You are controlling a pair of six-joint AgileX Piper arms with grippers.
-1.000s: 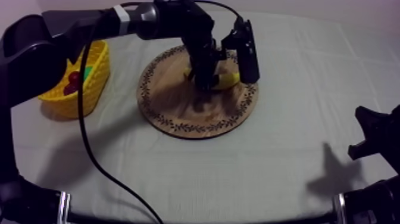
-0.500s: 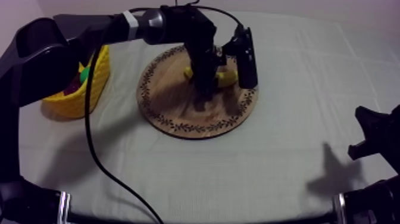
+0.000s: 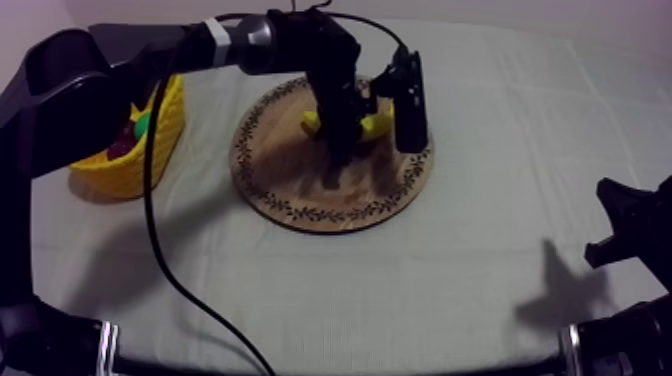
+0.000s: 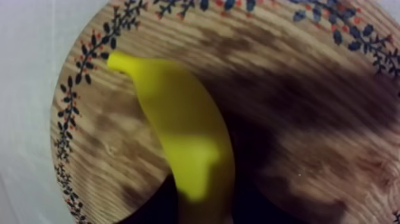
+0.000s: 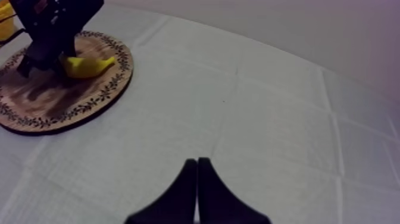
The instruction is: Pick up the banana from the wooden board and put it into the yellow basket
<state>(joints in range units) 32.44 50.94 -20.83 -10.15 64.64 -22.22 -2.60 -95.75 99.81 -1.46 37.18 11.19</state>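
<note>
— Comparing this with a second ago, what can be said to have changed on the wooden board [image 3: 300, 190]?

— The banana [image 3: 376, 126] has been shifted a little toward the far rim. Its left tip, visible before, is still seen beside the left tool [image 3: 345, 135]. The tool has been moved by the same small amount, so the two are judged to be travelling together.

— Is the fruit taken to be grasped, then?

— It is. In the left wrist view the banana is seen clamped between two dark fingers [image 4: 153, 210], with the board's grain and patterned rim lying behind it. Whether it has been raised clear of the wood cannot be told. A lift is judged to be just starting.

— And the other arm?

— The right tool [image 5: 197, 179] is parked low at its own side of the bench [image 3: 420, 300], well apart from the board. Its fingers are pressed together on nothing.

— What is left to be done?

— The banana is still over the board, so the whole carry remains. It must be lifted clear, taken across to the yellow basket [image 3: 165, 125] at the left side, and released inside it.
</note>
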